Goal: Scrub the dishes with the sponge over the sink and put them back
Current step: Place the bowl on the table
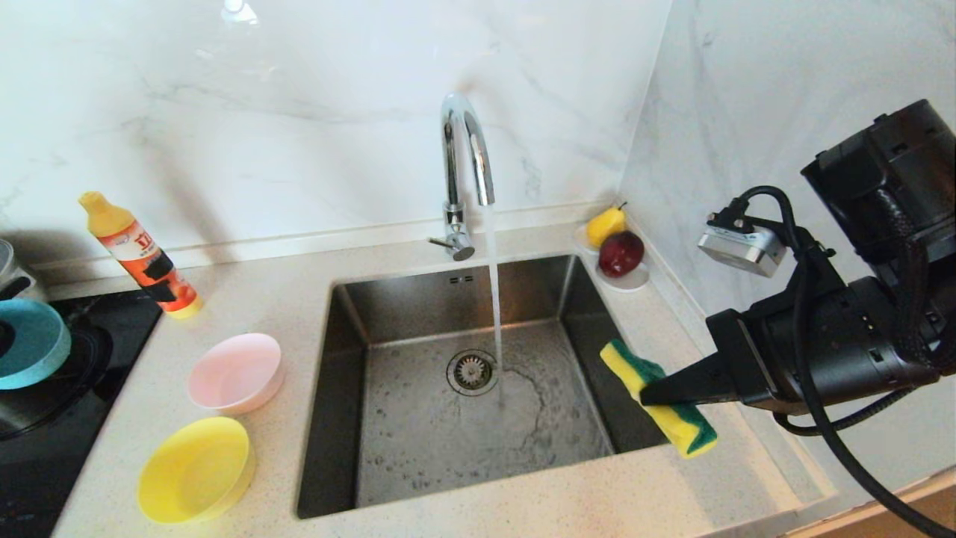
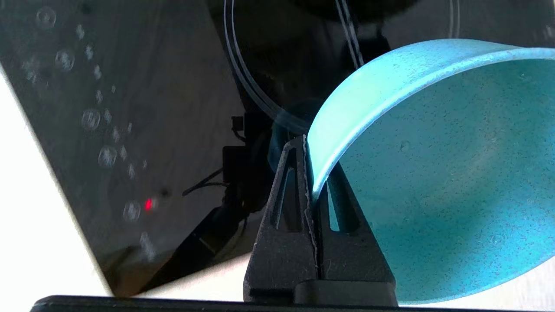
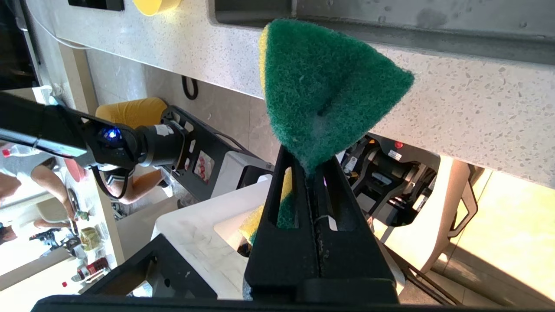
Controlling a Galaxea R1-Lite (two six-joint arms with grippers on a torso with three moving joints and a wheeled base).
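Note:
My left gripper [image 2: 310,167] is shut on the rim of the light blue bowl [image 2: 438,173], holding it tilted above the black cooktop [image 2: 130,104]. In the head view that blue bowl [image 1: 31,342] sits at the far left edge. The pink bowl [image 1: 235,372] and the yellow bowl [image 1: 196,468] rest on the counter left of the sink [image 1: 418,456]. At the sink's right rim my right gripper [image 1: 648,396] is shut on the sponge [image 1: 693,435], which is squeezed between the fingers with its green face [image 3: 325,86] toward the wrist camera.
Water runs from the chrome faucet [image 1: 464,161] onto the basin floor beside the drain [image 1: 472,371]. An orange detergent bottle [image 1: 142,258] leans at the back left. A white saucer with fruit [image 1: 620,261] occupies the back right corner. The cooktop [image 1: 67,426] lies left.

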